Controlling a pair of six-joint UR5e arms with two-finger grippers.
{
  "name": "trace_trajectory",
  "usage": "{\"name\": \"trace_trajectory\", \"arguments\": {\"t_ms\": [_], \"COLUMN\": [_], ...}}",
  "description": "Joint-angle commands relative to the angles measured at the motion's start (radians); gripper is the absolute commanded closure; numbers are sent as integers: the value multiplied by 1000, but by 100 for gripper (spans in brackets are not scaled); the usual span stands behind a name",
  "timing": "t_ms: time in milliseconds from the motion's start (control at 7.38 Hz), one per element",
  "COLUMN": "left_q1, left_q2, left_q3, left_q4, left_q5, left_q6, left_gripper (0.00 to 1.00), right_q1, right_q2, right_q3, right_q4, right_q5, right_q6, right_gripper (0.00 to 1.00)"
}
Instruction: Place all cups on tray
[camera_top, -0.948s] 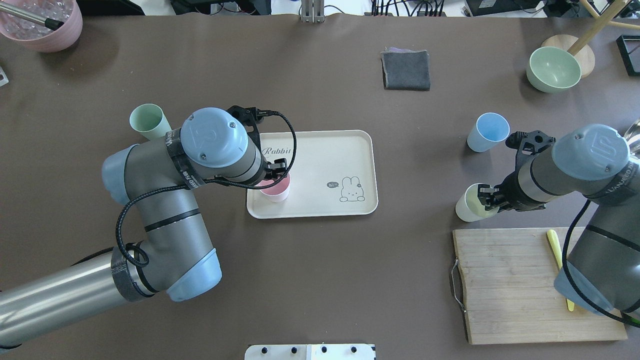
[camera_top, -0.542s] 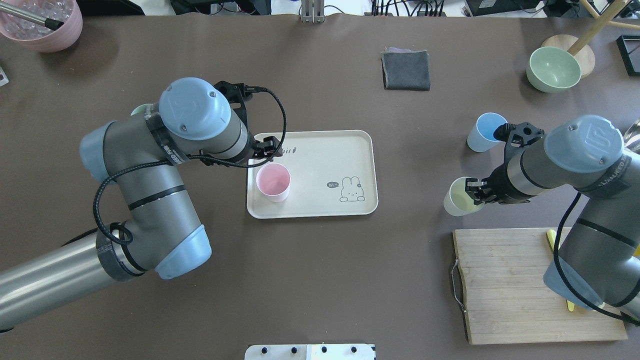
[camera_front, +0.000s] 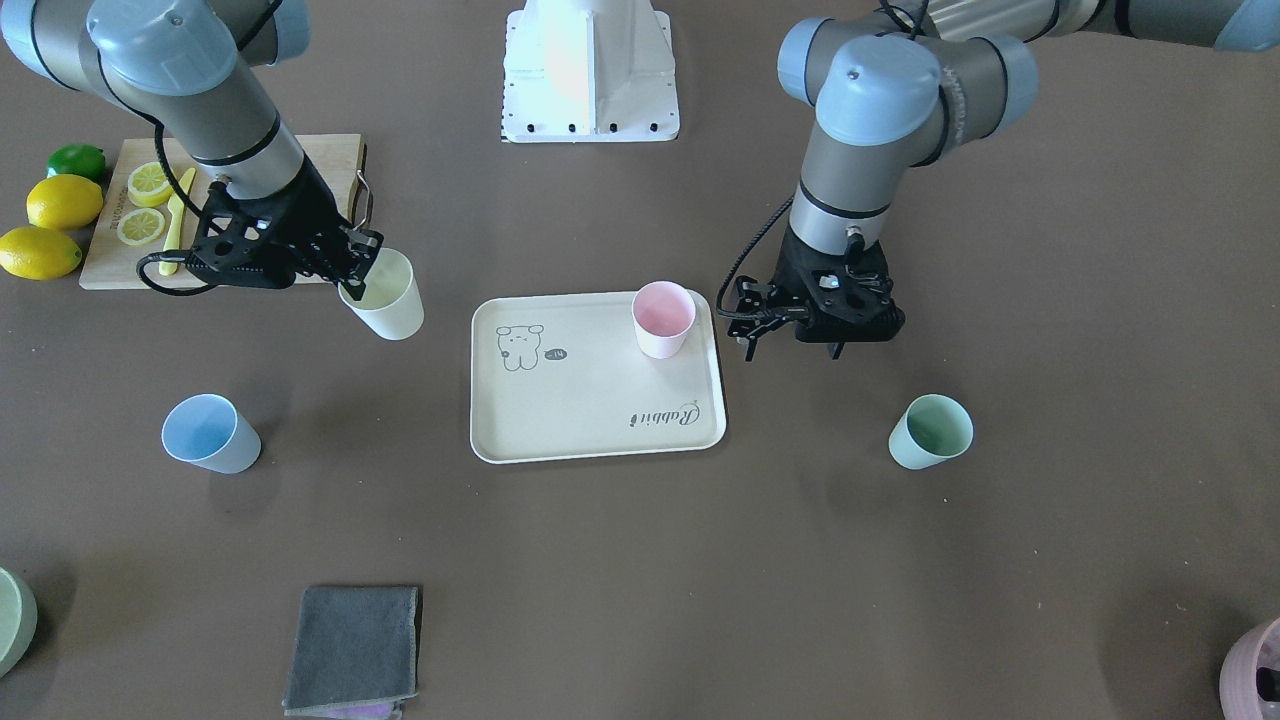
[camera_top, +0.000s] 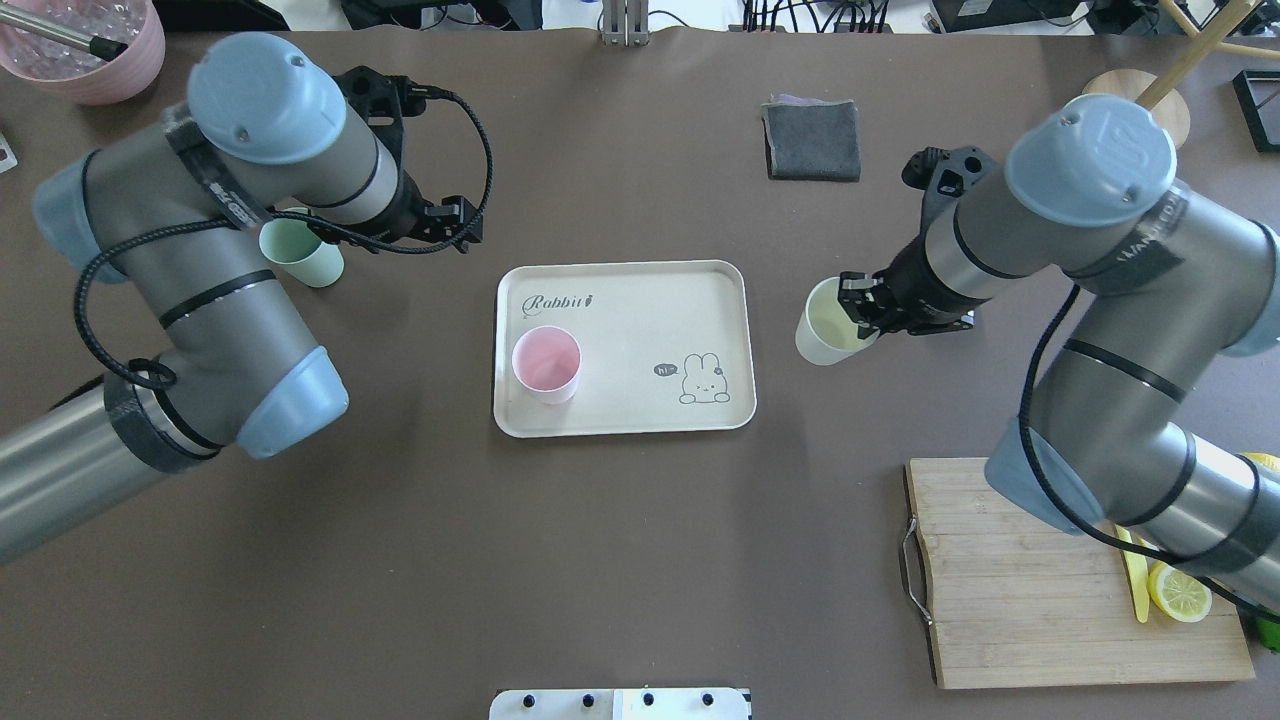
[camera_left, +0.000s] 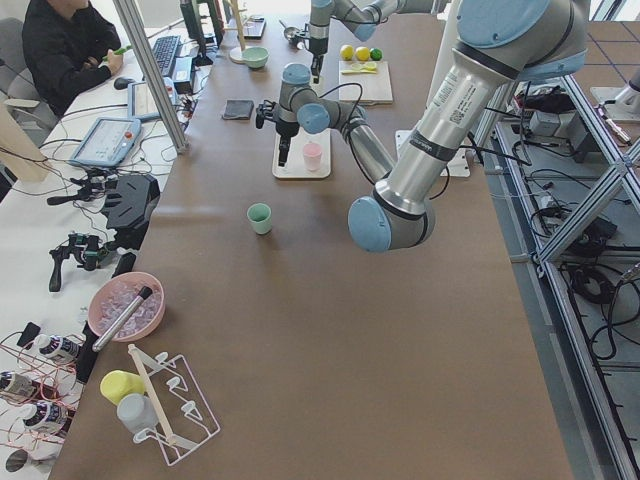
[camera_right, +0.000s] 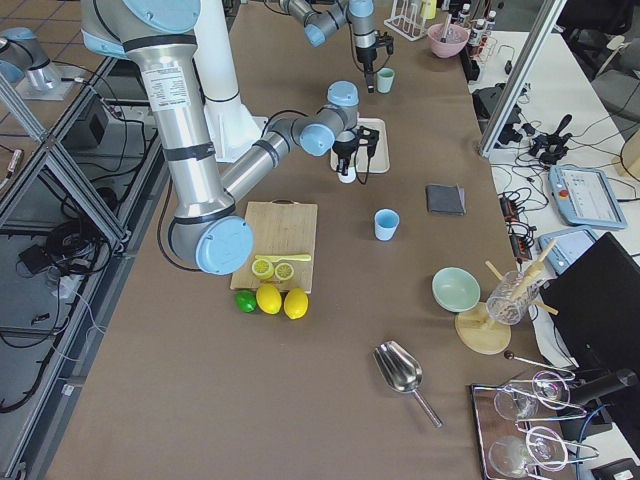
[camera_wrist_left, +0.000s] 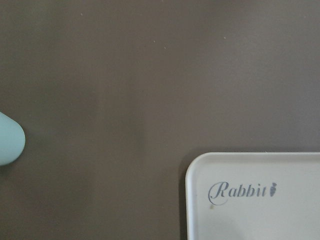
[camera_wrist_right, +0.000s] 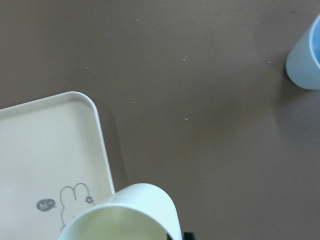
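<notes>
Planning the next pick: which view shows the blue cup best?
Exterior front-facing: the blue cup stands whole and unobstructed. Overhead, the right arm hides it; right wrist crops it; exterior right shows it small.

Pink cup (camera_top: 546, 362) matte plastic; tray (camera_top: 640, 300) smooth, matte; cutting board (camera_top: 1010, 570) bare wood.

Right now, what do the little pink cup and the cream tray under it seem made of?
Small pink tapered cup: probably matte plastic or fibre composite, dull even surface without glare. Cream rectangular rimmed tray: seemingly the same matte moulded material, printed outline.
</notes>
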Motion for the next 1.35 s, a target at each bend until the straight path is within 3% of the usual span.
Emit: {"name": "trace_trajectory", "arguments": {"t_ms": [0, 406, 812, 1219], "left_q1": [-156, -247, -252, -247], "left_q2": [70, 104, 125, 136], "left_q3": [6, 87, 188, 195], "left_q4": [-2, -28, -187, -192], "left_q5": [-133, -148, -149, -148], "left_q6": [199, 356, 355, 350], "left_gripper": [2, 2, 2, 2], "right_q1": [-20, -119, -175, -181], "right_q2": [170, 210, 207, 206], "right_q3": [-134, -192, -215, -225], "right_q4": [-31, -22, -19, -19], "right_q5": [-3, -58, -106, -112], "right_q6": [4, 36, 59, 59], "right_gripper": [100, 100, 100, 100]}}
